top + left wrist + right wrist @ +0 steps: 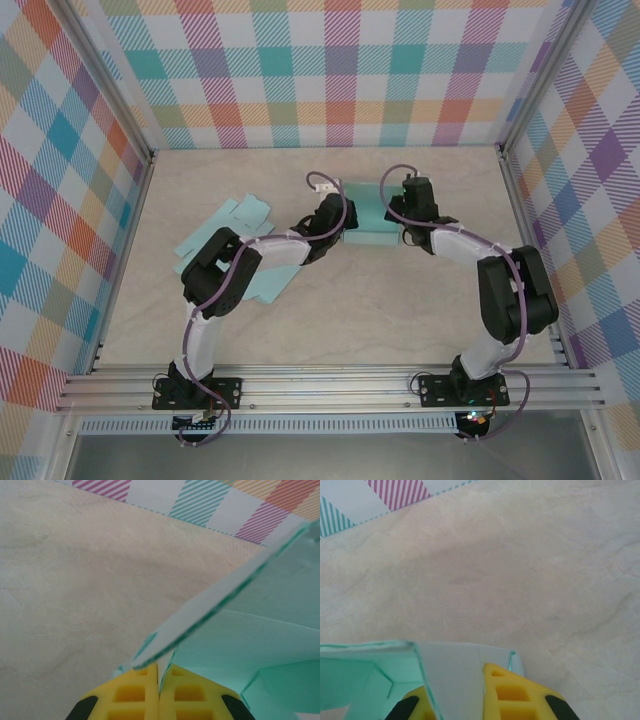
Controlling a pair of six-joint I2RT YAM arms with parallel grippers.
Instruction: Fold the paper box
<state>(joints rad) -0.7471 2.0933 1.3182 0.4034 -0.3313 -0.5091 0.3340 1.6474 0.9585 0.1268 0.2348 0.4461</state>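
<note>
The half-formed mint-green paper box sits between both tools, the left gripper pinched tight on one wall and the right gripper clamping the opposite wall, likely steadying both sides for creasing.

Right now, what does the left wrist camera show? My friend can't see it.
The left hand pinches a thin edge of the mint-green paper box between its yellow fingers, and the flap slants up to the right. Behind lies the beige table, with a striped wall along the top.
</note>
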